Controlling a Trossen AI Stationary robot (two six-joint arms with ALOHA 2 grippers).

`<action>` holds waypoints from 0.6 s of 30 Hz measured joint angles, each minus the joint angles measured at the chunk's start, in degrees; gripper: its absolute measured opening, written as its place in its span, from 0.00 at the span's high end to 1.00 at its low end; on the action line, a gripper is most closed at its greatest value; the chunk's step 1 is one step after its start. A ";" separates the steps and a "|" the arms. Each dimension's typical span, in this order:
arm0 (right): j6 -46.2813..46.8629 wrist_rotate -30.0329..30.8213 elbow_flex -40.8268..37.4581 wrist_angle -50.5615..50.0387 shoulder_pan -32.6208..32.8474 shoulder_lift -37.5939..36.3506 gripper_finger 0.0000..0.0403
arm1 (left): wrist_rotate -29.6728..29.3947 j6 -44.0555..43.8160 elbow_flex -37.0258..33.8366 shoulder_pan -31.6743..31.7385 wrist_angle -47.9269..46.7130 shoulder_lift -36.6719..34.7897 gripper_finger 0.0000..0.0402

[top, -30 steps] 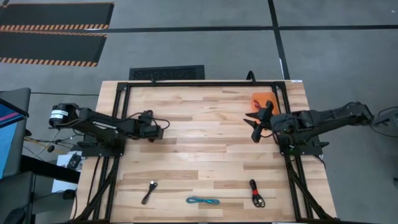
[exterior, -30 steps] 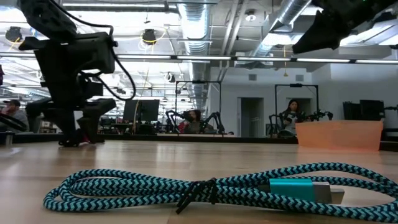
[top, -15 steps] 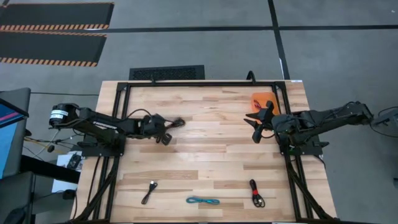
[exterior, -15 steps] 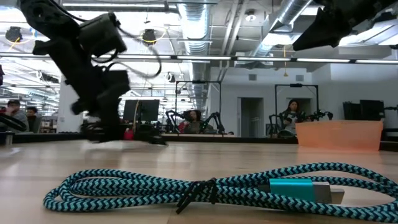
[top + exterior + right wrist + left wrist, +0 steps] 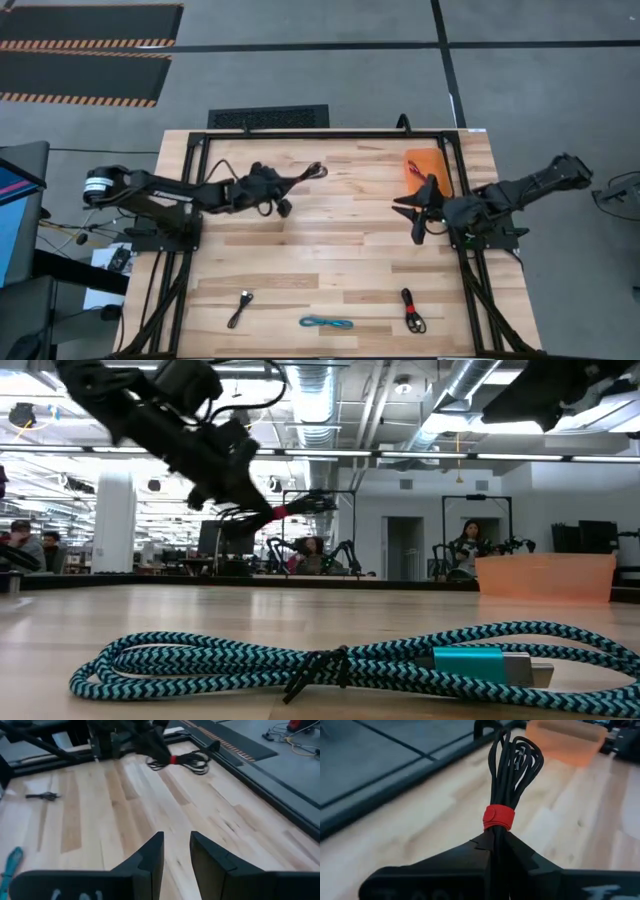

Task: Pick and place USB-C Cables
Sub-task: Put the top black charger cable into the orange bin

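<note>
My left gripper [image 5: 290, 182] is shut on a black cable bundle [image 5: 308, 173] with a red strap and holds it above the table's far left part; it also shows in the low view [image 5: 305, 505]. A teal cable [image 5: 327, 323] lies near the front edge, a black-grey cable [image 5: 240, 308] to its left and a black-and-red cable [image 5: 412, 312] to its right. My right gripper [image 5: 176, 851] hovers open over the table's right part, near the orange tray [image 5: 425, 162], with nothing between its fingers. My left gripper pinches the black bundle between its two fingers just behind the red strap [image 5: 498, 818]. The fingers lie along the bundle. Its looped end [image 5: 516, 757] sticks out past the fingertips toward the tray. The bundle is lifted clear of the table.
The orange tray stands at the far right [image 5: 545, 577], with something red in it [image 5: 412, 166]. A black frame [image 5: 300, 134] runs along the table's far edge and sides. Bare wood lies between the two arms.
My left gripper has shut on the black bundle, lifted it off the table and swung up and toward the far right, tipping from pointing down to a slant. The bundle now hangs clear of the wood.
</note>
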 joint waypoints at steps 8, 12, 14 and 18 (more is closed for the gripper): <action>5.81 4.50 0.00 0.13 7.26 -0.02 0.71 | 5.12 12.49 19.15 2.23 -0.37 18.59 0.99; 7.10 8.10 -0.01 -0.12 11.72 -0.04 0.71 | 7.25 17.52 30.43 2.63 -0.09 26.80 0.99; 8.40 10.24 -0.01 -1.13 13.97 -0.02 0.71 | 10.65 19.64 35.58 3.05 0.17 30.03 0.99; 11.81 14.62 -0.02 -3.95 18.34 -0.02 0.71 | 16.11 25.83 44.60 3.91 0.22 35.39 0.99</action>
